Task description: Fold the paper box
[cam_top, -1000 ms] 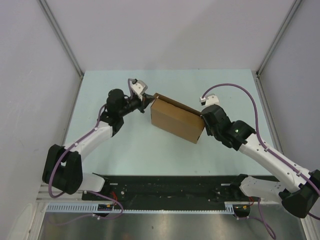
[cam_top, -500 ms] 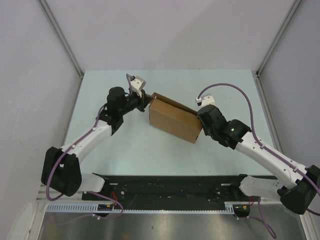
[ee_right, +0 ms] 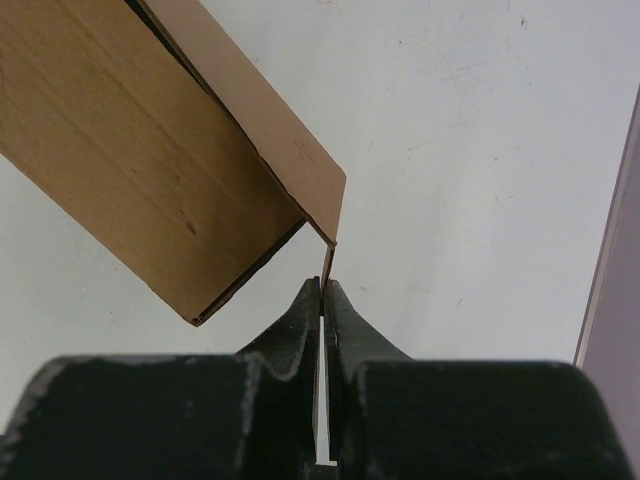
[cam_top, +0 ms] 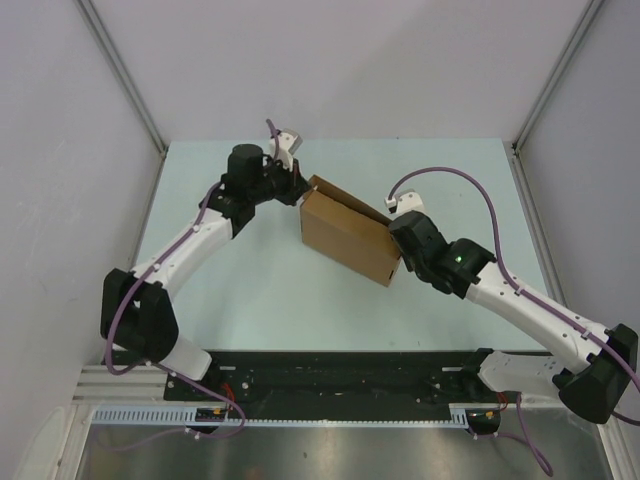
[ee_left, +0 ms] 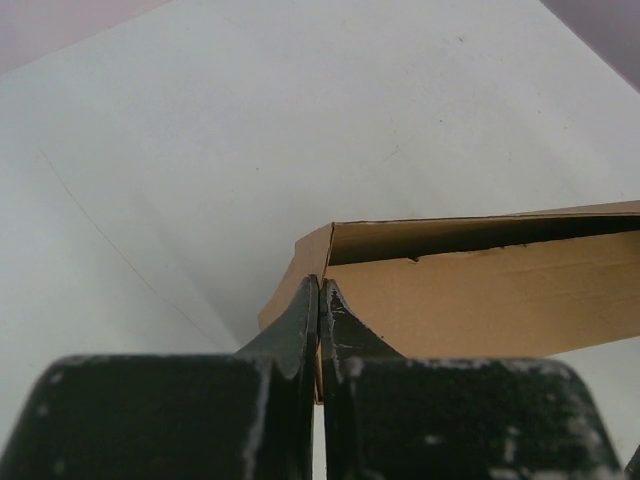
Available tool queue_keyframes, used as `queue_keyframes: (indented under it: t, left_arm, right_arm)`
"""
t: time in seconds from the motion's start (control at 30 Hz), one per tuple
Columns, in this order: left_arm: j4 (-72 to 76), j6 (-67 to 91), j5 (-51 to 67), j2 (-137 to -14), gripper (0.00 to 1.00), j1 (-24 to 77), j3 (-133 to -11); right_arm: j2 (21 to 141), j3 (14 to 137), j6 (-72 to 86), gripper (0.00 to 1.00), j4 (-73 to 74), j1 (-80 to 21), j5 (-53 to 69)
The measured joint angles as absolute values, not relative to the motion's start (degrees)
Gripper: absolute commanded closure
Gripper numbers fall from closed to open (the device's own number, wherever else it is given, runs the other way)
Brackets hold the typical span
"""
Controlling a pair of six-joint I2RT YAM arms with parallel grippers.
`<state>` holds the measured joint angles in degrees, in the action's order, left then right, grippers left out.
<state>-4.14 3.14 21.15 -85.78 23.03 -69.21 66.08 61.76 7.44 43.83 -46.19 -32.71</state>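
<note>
The paper box [cam_top: 345, 235] is plain brown cardboard, partly folded into a rectangular shape and held tilted above the pale green table [cam_top: 270, 300]. My left gripper [cam_top: 300, 192] is shut on a thin side flap at the box's far left corner; in the left wrist view [ee_left: 320, 285] the flap edge sits between the closed fingers, with the box [ee_left: 480, 290] stretching right. My right gripper [cam_top: 398, 235] is shut on a thin flap at the box's right end; the right wrist view [ee_right: 323, 285] shows the flap pinched, with the box [ee_right: 130, 150] up to the left.
Grey enclosure walls with metal corner posts [cam_top: 125, 80] stand close on the left, right and back. A black rail [cam_top: 340, 385] with the arm bases runs along the table's near edge.
My left arm has swung further back and turned its wrist. My right gripper has shifted a little left with the box. Both grips have held.
</note>
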Motion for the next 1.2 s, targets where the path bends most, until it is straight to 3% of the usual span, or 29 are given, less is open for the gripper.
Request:
queue_keyframes:
  t: [0.63,1.2]
  left_arm:
    - [-23.09,6.63,24.18,-95.92,1.0,21.93,-87.79]
    - [-25.63,8.19,24.75,-96.29,1.0,21.82,-88.82]
  right_arm:
    - [66.54,62.13,6.79,0.99,43.97,-46.35,-32.73]
    - [66.59,62.17,6.79,0.99,44.27,-46.46,-33.04]
